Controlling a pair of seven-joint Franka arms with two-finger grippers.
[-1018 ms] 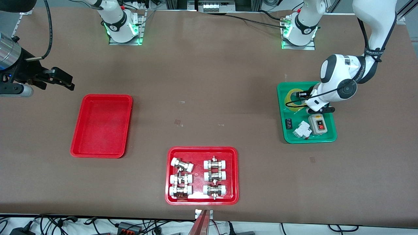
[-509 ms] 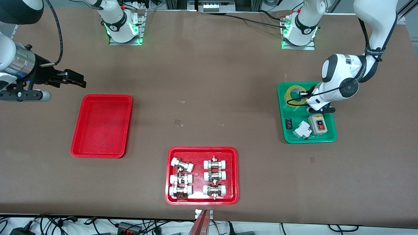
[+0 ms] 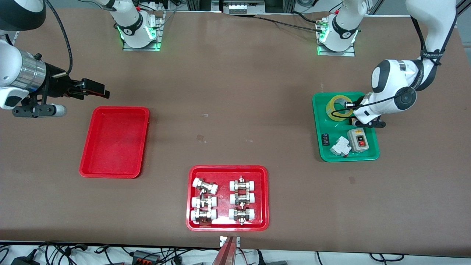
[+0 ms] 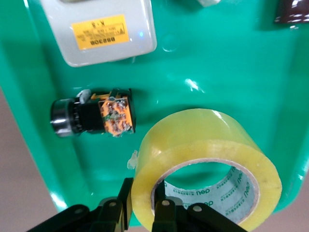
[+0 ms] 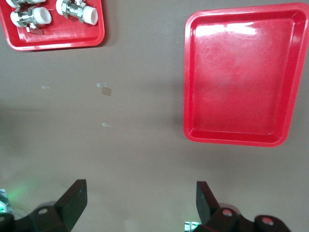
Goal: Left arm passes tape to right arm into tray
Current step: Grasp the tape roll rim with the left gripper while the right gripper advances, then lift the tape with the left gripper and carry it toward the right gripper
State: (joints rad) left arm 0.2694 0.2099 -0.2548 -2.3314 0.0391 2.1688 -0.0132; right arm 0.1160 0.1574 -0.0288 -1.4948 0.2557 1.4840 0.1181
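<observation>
We see the left gripper [image 4: 145, 212] clamped on the wall of the tape [image 4: 207, 166], one finger inside the ring and one outside, and the roll appears lifted just clear of the green tray [image 3: 318, 129], though we cannot be sure it has left the floor. Right beside the grip lies a small black part with an orange circuit face [image 4: 91, 117], and a little farther off a grey switch box [image 3: 358, 140] with a yellow label on its side. Nearer the front camera in the same green tray sits a white breaker [image 3: 339, 147] and a small black piece [image 3: 325, 139]. Well apart, toward its own end of the table, the right gripper [image 3: 96, 89] hangs with its fingers [image 5: 72, 199] spread wide and nothing between them, over bare table just beside the red tray [image 3: 86, 167]. That tray holds nothing. A second red tray of fittings [image 3: 193, 224] lies nearest the front camera, between the two arms' ends.
</observation>
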